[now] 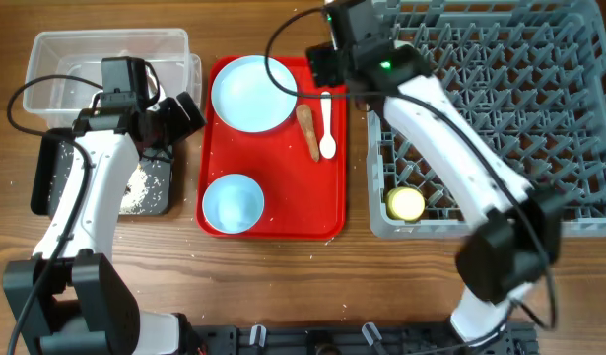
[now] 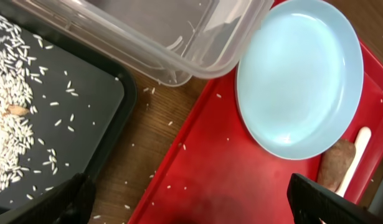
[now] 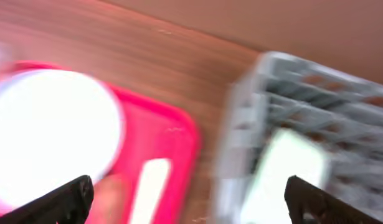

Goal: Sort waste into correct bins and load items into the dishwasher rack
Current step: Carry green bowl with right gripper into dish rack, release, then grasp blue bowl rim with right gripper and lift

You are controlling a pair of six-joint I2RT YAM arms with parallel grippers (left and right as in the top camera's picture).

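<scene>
Left gripper (image 2: 194,199) and right gripper (image 3: 191,199) gape empty; tray (image 1: 283,177) holds 1 plate (image 1: 253,92), 1 bowl (image 1: 232,202), 1 spoon (image 1: 326,128).

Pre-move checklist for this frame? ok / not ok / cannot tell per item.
1. Left gripper open and empty: ok.
2. Right gripper open and empty: ok.
3. Right wrist view sharp: not ok, blurred.
4. White plastic spoon exposed on flat red tray: ok.
5. Spoon clear of brown stick-shaped scrap: cannot tell, they lie very close.
6. Small yellow cup loaded in grey pegged plastic rack: ok.
</scene>
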